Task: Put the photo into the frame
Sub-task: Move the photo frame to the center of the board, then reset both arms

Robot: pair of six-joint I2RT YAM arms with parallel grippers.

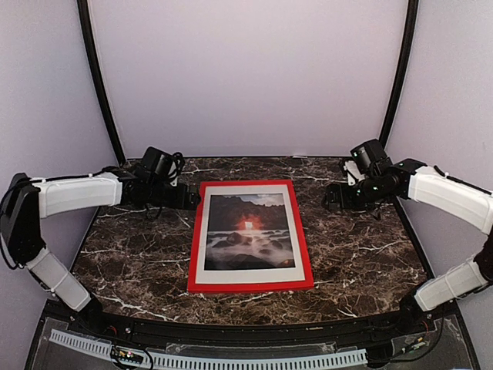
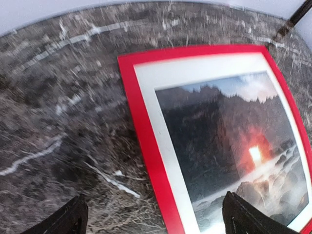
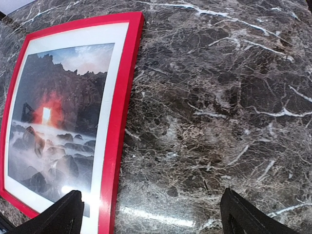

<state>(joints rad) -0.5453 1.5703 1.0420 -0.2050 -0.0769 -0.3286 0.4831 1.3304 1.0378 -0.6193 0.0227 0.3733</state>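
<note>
- Worktop (image 1: 131, 254): dark marble. Wide open strips lie left and right of the frame (image 1: 250, 285), with narrower bands at its near and far ends.
- Frame: lies flat at centre, a low red-railed obstacle.
- Left gripper (image 1: 192, 199): jaws spread, at the frame's far-left corner.
- Right gripper (image 1: 331, 196): jaws spread, off the far-right corner, marble between.
- Walls (image 1: 246, 77): close off the left, right and rear.
- Black poles (image 1: 100, 85): stand at the rear corners.

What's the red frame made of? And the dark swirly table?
The frame looks like painted wood or plastic: its red rails are smooth and evenly coloured, so I cannot tell which. The table looks like polished marble or a marble-look top: dark brown with white veins and shiny light reflections.
</note>
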